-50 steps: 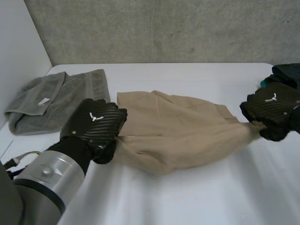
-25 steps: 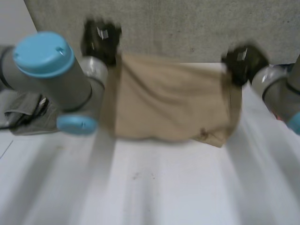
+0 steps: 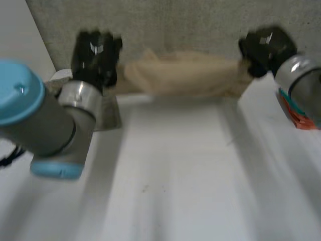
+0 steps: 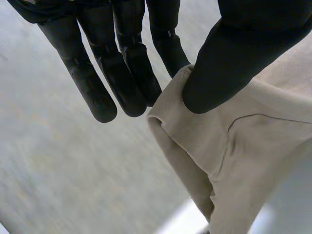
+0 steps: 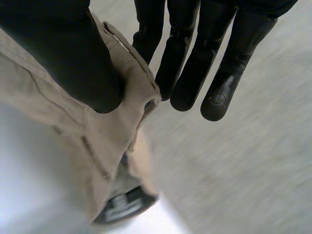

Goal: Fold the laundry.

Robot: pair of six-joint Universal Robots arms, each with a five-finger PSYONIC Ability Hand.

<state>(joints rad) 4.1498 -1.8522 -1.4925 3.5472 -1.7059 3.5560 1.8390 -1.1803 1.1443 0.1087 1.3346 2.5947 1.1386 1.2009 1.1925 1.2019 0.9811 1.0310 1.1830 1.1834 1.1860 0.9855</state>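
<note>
A beige garment (image 3: 180, 75) hangs stretched in the air between my two hands, high above the far part of the white table (image 3: 175, 170). My left hand (image 3: 95, 55) pinches its left end; in the left wrist view the thumb (image 4: 234, 58) presses the beige cloth (image 4: 243, 141) against the straight fingers (image 4: 122, 68). My right hand (image 3: 263, 47) holds the right end. In the right wrist view its thumb (image 5: 63, 53) pins the hemmed edge of the cloth (image 5: 92, 126) against the fingers (image 5: 195, 58).
A grey towel (image 3: 108, 113) lies on the table at the back left, mostly behind my left arm (image 3: 45, 120). A concrete wall (image 3: 175, 25) rises behind the table. My right arm (image 3: 301, 90) comes in at the right.
Both hands have lifted the beige garment off the table and swung it up and away toward the wall. It has gone from hanging flat to a stretched, bunched band.
</note>
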